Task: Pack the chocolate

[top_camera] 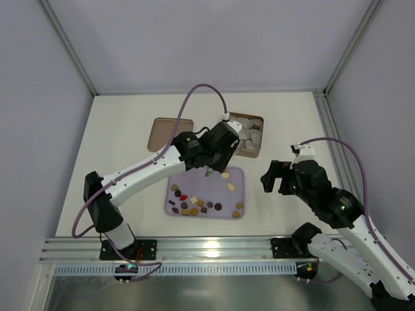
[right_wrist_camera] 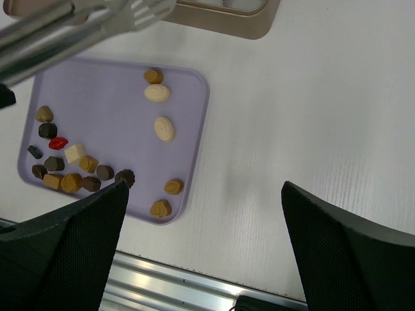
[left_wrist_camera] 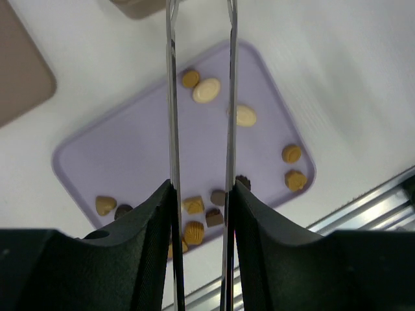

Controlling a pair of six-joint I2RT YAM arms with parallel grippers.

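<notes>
Nearest the arm bases, an aluminium rail [top_camera: 207,247] runs along the edge of the white desk [top_camera: 130,149]. Just beyond it lies a lavender tray [left_wrist_camera: 130,149] with rounded corners, and most of the chocolate pieces [right_wrist_camera: 71,183] seen here rest inside it. Most crowd along the tray's near edge, nearer than the left tool [left_wrist_camera: 203,189] and off to its left. They are dark brown and caramel, with one cream cube and a single red piece [right_wrist_camera: 58,142] among them. Two caramel shells [left_wrist_camera: 296,179] sit in the near corner on that tool's right. Farther out, two cream ovals [right_wrist_camera: 165,128] and a small caramel piece [right_wrist_camera: 154,76] lie toward the tray's far edge, below the tool.

The left tool is clamped on a pair of metal tongs [left_wrist_camera: 172,97]. Its black fingers [left_wrist_camera: 149,220] press the two thin blades from outside, and the blades run forward side by side with a narrow gap between them. In the right wrist view the tongs' flat, slotted tips hang above the tray's far edge.

The right tool [right_wrist_camera: 204,188] hovers over bare desk with its fingers spread wide apart. The tray lies to its left.

Beyond the left tool stands a tan box [right_wrist_camera: 246,26] holding pale grey cup liners [top_camera: 249,133]. A flat brown lid [top_camera: 167,133] lies on the desk beyond that tool and to its left, on the other side of it from the box.
</notes>
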